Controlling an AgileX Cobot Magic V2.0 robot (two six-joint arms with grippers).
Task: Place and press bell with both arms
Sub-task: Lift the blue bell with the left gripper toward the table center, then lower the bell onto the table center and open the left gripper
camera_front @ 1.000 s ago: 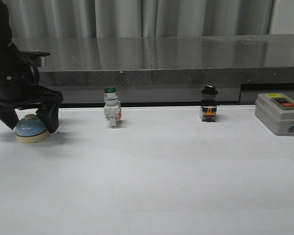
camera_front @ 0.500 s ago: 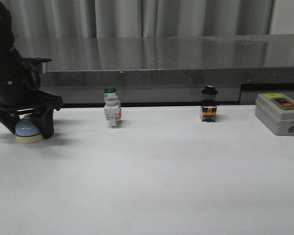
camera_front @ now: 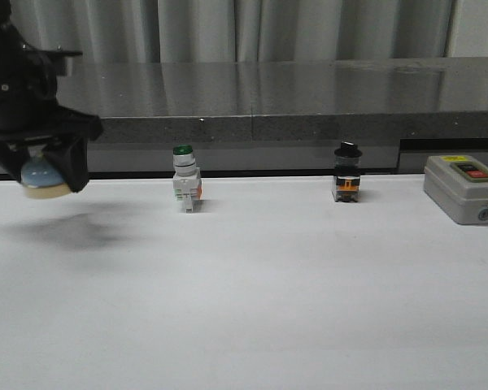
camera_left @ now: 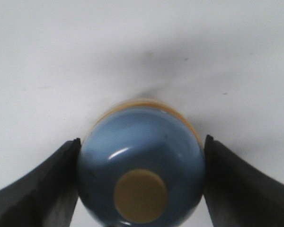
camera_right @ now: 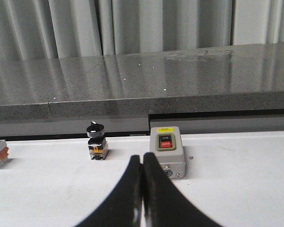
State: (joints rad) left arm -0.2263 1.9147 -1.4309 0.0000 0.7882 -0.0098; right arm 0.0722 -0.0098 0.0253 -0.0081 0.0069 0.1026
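Nearest, table's left edge: left gripper (camera_front: 41, 166) clamps the bell (camera_left: 141, 165), lifted clear of the table (camera_front: 252, 301).
Right gripper (camera_right: 142, 189): fingertips pressed together, holding nothing.
Farther back: green-capped switch (camera_front: 185, 179), black-capped switch (camera_front: 346, 172), grey control box (camera_front: 462, 187).

White tabletop (camera_front: 260, 292) stretching wide, matte and plain. Along its far edge sits a green-capped push-button switch (camera_front: 185, 188), upright. Well to its right stands a black-capped switch (camera_front: 346, 173), also upright. Farther right, near the tabletop's edge, rests a grey control box (camera_front: 463, 188) with two buttons on top. A soft shadow (camera_front: 77, 229) smudges the left side.
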